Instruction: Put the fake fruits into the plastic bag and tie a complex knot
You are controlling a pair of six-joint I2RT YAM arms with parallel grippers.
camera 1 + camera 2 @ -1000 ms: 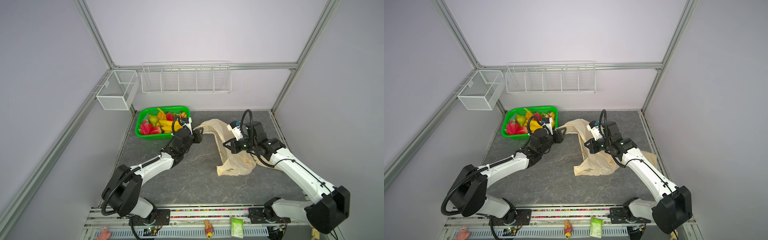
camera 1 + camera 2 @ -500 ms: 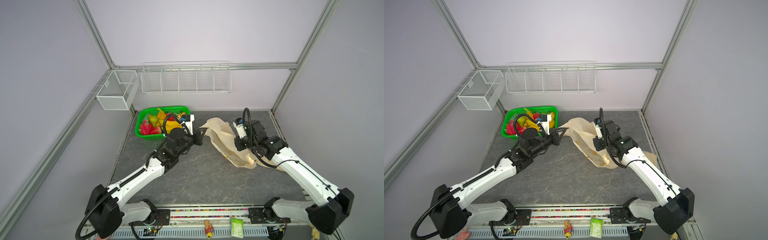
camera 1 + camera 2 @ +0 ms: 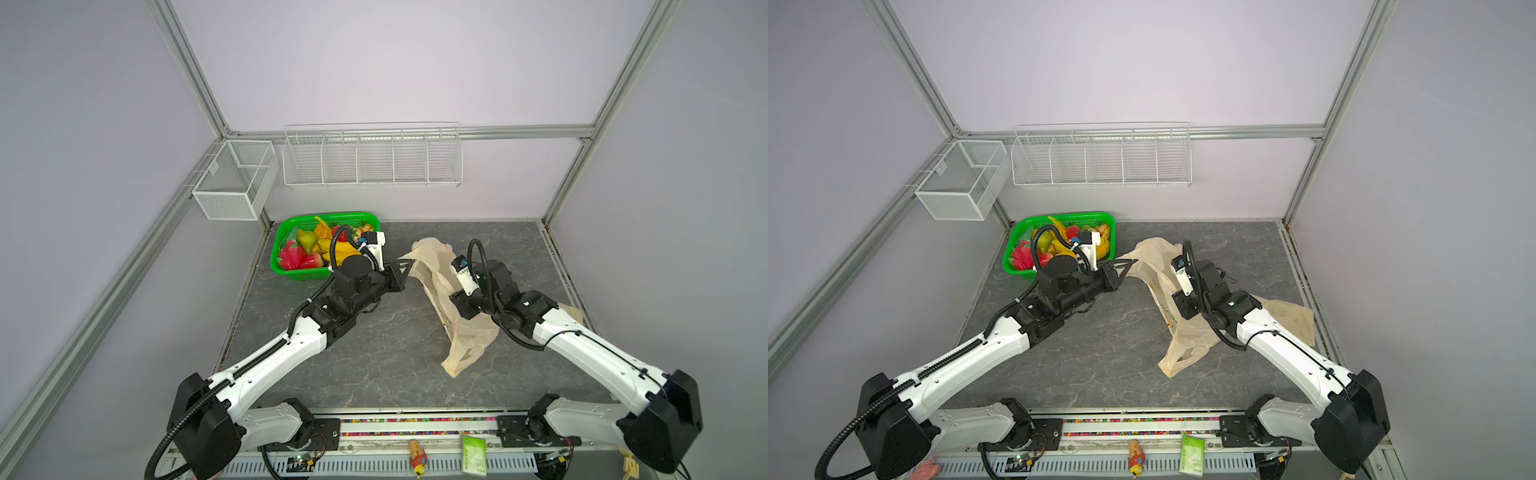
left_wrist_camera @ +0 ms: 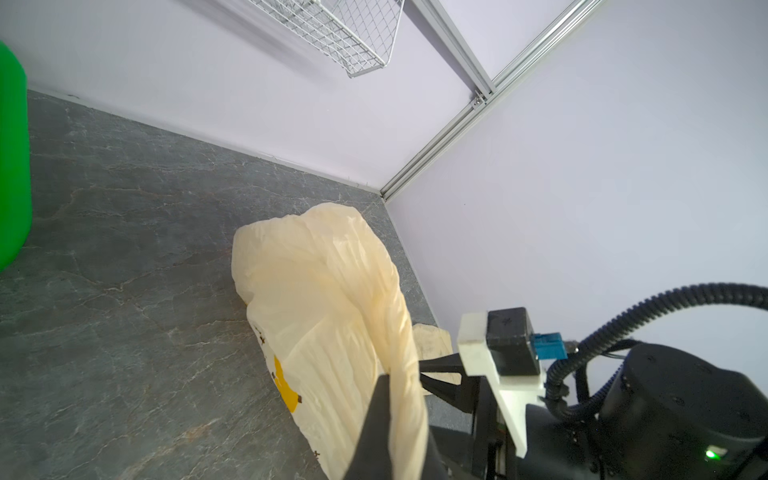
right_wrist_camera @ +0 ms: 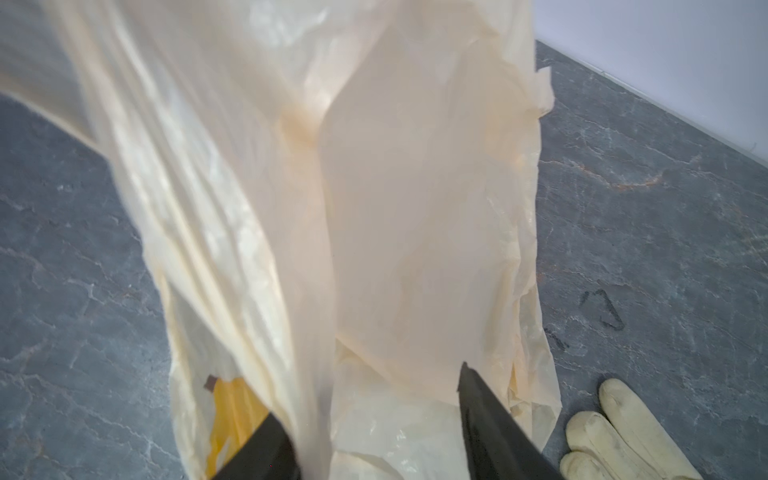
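The cream plastic bag (image 3: 440,286) (image 3: 1163,282) hangs stretched between my two grippers, its lower end lying on the grey table. My left gripper (image 3: 409,266) (image 3: 1131,262) (image 4: 401,382) is shut on a bunched strip of the bag (image 4: 324,291) at its upper end. My right gripper (image 5: 370,395) is open, with loose film of the bag (image 5: 374,187) between its spread fingers (image 4: 440,365). The fake fruits (image 3: 320,249) (image 3: 1059,245) lie in the green basket (image 3: 286,272) (image 3: 1017,270) behind the left arm. No knot is in view.
A cream rubber glove (image 3: 569,309) (image 3: 1287,316) (image 5: 615,432) lies on the table beside the right arm. Two white wire baskets (image 3: 372,158) (image 3: 232,183) hang on the back and left walls. The green basket's wall (image 4: 12,166) shows near the left gripper.
The left gripper shut on the bag's upper end and the arm reached further right. The right gripper opened and let go of the bag, whose lower end dropped towards the table's front.
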